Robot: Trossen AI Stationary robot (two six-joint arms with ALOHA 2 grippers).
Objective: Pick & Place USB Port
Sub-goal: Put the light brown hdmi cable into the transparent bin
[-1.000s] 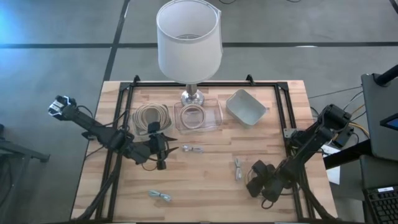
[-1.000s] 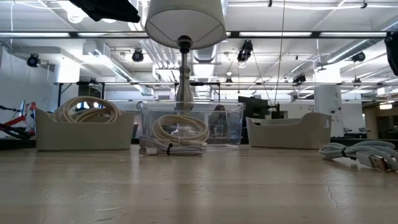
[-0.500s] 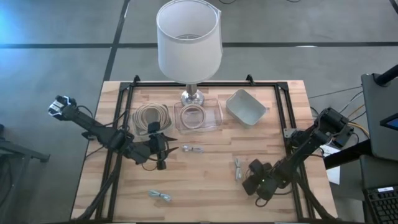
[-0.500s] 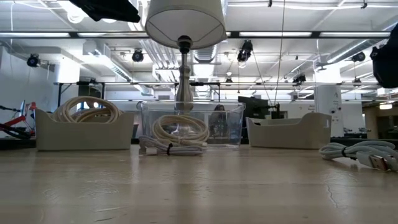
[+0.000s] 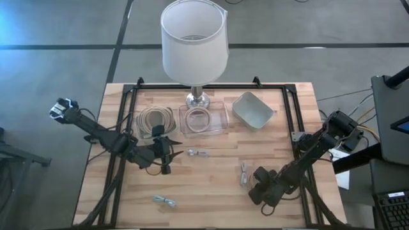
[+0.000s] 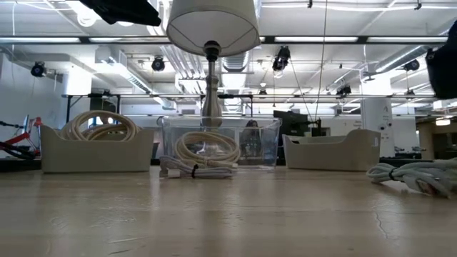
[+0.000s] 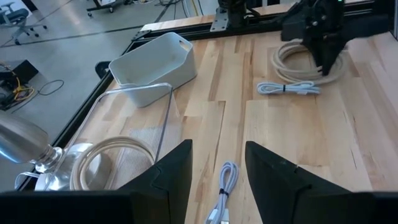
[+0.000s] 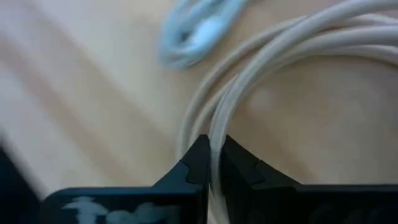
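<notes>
One cable [image 8: 261,74] lies coiled on the surface [image 5: 211,191], pinched between the right claw [image 8: 212,163] fingers. Lift straight up, slowly, so loops don't snag. Left claw [image 7: 217,163] hangs open near the clear tray [image 5: 220,121].

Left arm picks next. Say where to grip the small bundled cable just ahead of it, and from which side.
Probably pinch the small cable bundle at its middle, from above, with the left gripper. It lies flat, lengthwise in line with the open gap, so the gripper closes across its narrow width.
</notes>
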